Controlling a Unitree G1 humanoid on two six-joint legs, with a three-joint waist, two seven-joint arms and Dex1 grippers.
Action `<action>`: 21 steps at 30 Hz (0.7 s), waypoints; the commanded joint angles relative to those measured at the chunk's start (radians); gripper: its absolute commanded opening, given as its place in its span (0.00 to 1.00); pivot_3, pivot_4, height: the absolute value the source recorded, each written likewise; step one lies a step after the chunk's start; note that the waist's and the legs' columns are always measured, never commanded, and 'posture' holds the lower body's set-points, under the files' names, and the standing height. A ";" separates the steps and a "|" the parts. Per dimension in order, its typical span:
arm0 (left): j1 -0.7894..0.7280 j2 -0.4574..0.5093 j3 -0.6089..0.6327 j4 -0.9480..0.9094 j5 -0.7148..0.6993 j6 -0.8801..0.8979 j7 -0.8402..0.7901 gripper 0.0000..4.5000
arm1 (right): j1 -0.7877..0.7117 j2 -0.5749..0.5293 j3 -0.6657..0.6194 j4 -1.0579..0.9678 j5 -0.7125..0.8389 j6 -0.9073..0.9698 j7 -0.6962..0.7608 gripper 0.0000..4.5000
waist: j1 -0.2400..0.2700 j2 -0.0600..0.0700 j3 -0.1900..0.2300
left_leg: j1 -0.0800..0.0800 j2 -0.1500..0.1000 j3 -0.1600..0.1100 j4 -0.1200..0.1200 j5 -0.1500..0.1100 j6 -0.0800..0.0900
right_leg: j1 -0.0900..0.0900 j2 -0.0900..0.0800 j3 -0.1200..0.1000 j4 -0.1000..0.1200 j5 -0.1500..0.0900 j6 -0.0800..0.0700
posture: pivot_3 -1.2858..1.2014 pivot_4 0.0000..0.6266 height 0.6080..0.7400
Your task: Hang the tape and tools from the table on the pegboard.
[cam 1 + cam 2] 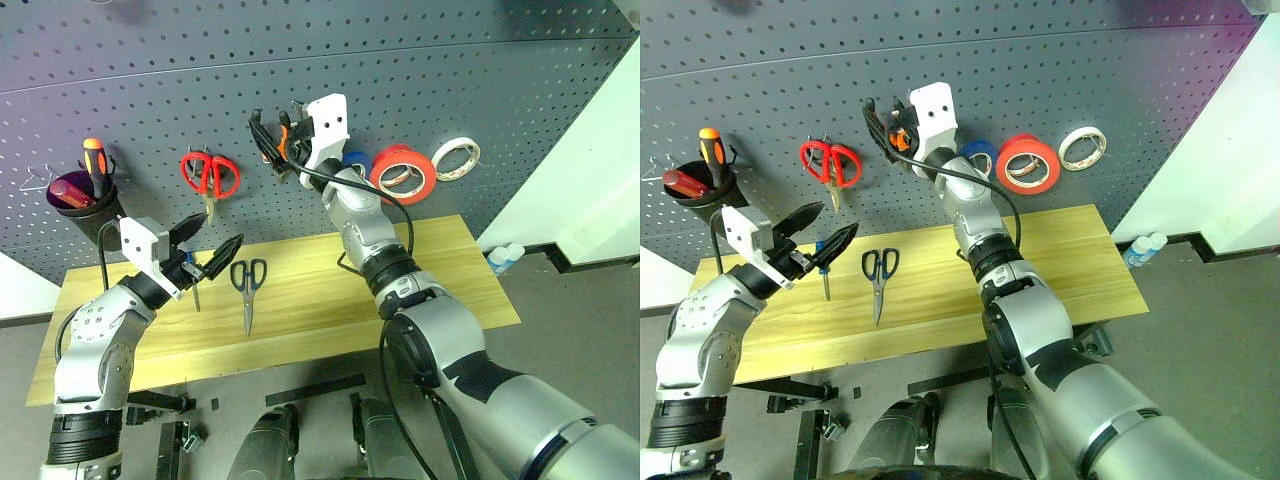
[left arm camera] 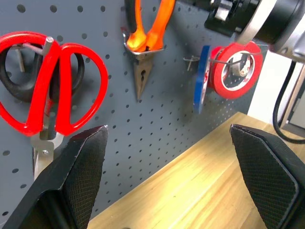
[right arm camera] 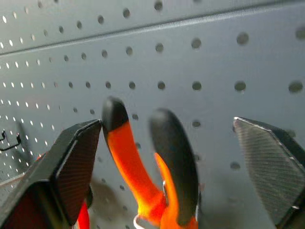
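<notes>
The orange-handled pliers (image 2: pixel 143 47) hang from a hook on the pegboard (image 1: pixel 500 90). My right gripper (image 3: pixel 167 124) is raised to them, open, its fingers standing wide on either side of the handles (image 3: pixel 126 157) without touching. The red tape (image 1: pixel 403 173) hangs on the board to the right of the pliers. Dark-handled scissors (image 1: pixel 248 285) lie on the table (image 1: pixel 440 270). The blue-handled screwdriver (image 1: pixel 826 275) lies just left of them, partly behind my left gripper (image 1: pixel 205 245). That gripper hovers open and empty over the table's left part.
Red-handled scissors (image 1: pixel 208 175) hang left of the pliers. A blue roll (image 2: pixel 204 78) hangs between the pliers and the red tape, a white roll (image 1: pixel 455 158) further right. A dark cup (image 1: pixel 85 200) with screwdrivers hangs at the far left.
</notes>
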 commanded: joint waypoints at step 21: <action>-0.038 -0.015 -0.062 0.096 0.184 -0.026 0.108 0.95 | 0.440 -0.259 0.200 -0.988 0.072 0.390 0.287 0.99 | 0.007 -0.001 0.000 | 0.000 0.000 0.000 0.000 0.000 0.000 | 0.000 0.000 0.000 -0.001 0.000 0.000 | 0.50 0.28 1.00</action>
